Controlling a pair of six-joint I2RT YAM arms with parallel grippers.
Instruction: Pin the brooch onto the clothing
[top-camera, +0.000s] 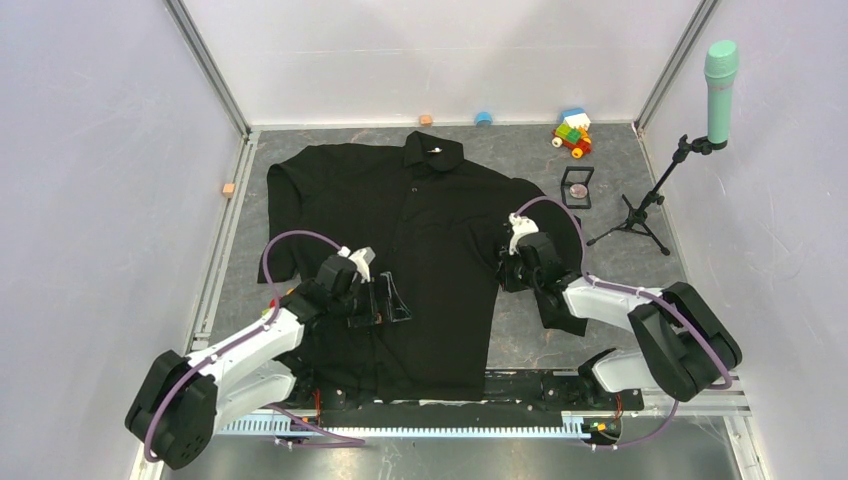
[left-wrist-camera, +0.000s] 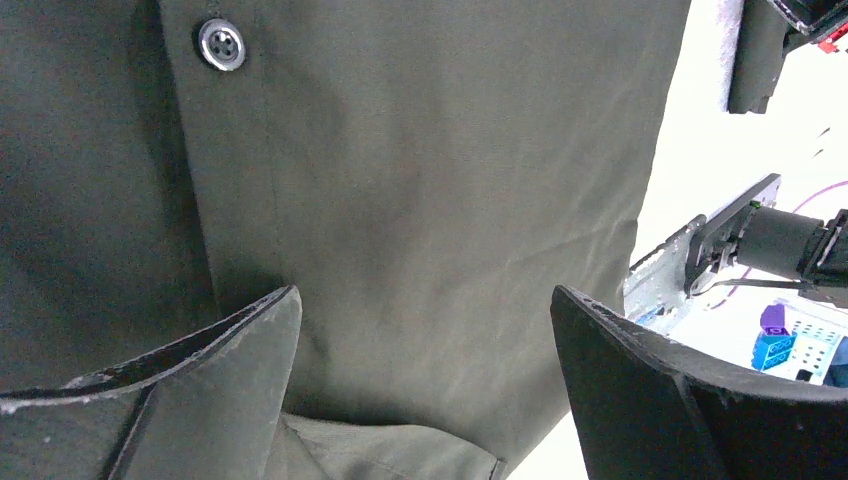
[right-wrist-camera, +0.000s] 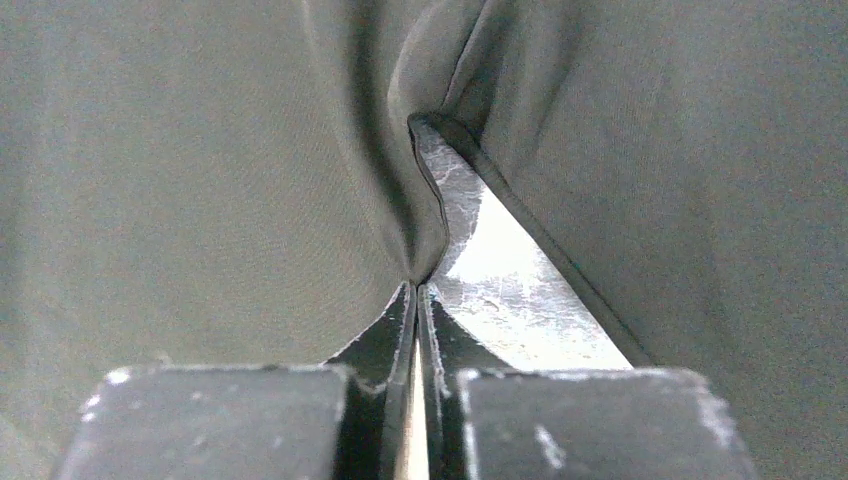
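Right gripper (right-wrist-camera: 418, 290) pinching fabric of large black collared shirt (top-camera: 430, 215), left gripper (left-wrist-camera: 425, 305) agape above it; small pinkish round brooch (top-camera: 577, 189) unpinned, well apart.

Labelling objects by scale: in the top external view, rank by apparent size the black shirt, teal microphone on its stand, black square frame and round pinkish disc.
1. Black collared shirt.
2. Teal microphone on black tripod stand.
3. Black square frame.
4. Round pinkish-grey brooch inside that frame.
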